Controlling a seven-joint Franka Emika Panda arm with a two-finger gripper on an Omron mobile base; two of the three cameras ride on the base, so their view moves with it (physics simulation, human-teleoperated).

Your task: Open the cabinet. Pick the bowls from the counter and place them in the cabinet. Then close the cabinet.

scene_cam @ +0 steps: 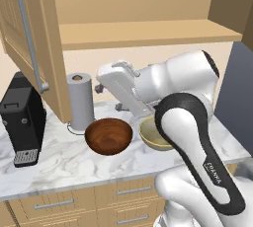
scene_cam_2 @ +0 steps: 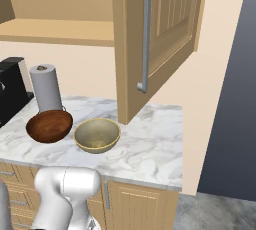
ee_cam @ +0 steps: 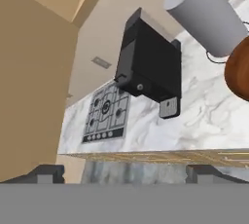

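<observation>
The cabinet [scene_cam: 148, 33] stands open, its left door [scene_cam: 29, 48] and right door [scene_cam_2: 165, 29] swung out and a bare wooden shelf [scene_cam_2: 55, 31] inside. Two bowls sit side by side on the marble counter [scene_cam: 64, 164]: a dark reddish-brown wooden one [scene_cam: 108, 135] [scene_cam_2: 49, 125] and a pale beige one [scene_cam: 155, 134] [scene_cam_2: 97, 135], partly hidden by my arm in the left base view. My gripper [scene_cam: 109, 97] hovers above and in front of the brown bowl, pointing left. In the hand view the gripper [ee_cam: 126, 174] is open and holds nothing, and the brown bowl's rim [ee_cam: 240, 72] shows at the right edge.
A grey paper towel roll [scene_cam: 80, 100] [scene_cam_2: 46, 89] stands behind the brown bowl. A black coffee machine [scene_cam: 22, 120] [ee_cam: 151, 67] sits at the counter's left, with a gas hob [ee_cam: 107, 113] beyond it. Drawers [scene_cam: 118, 191] run under the counter. A dark wall [scene_cam_2: 225, 99] bounds the right.
</observation>
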